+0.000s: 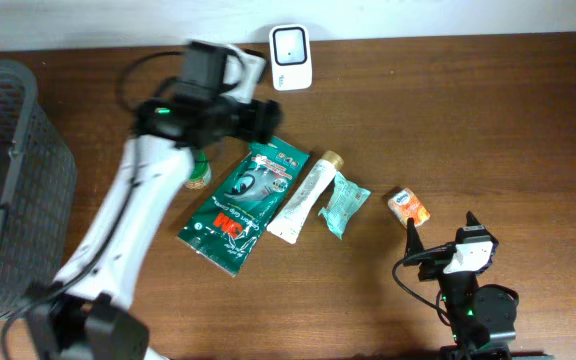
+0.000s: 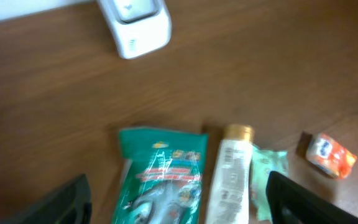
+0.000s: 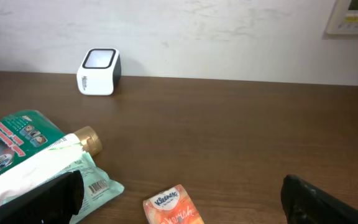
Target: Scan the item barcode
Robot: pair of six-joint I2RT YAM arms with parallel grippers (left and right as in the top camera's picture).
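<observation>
Overhead: white scanner at the far edge of the worktop, upright against the wall. Mid-worktop, a slanted row: green pouch, white tube touching its right side, teal packet just beside the tube, orange tissue pack apart toward the right. Grey basket at the left edge. Left claw above the worktop between scanner and pouch, spread wide, pinching nothing. Right claw near the front edge just beside the tissue pack, likewise spread and empty. Bare wood along the whole right side and far right corner.

Left wrist (blurred): left claw wide apart over the top of the pouch and tube; packet and tissue pack to the right, scanner beyond, open wood between.

Right wrist: right claw wide apart, tissue pack low between the fingers, untouched; tube, pouch and packet at left; scanner at the far edge.
</observation>
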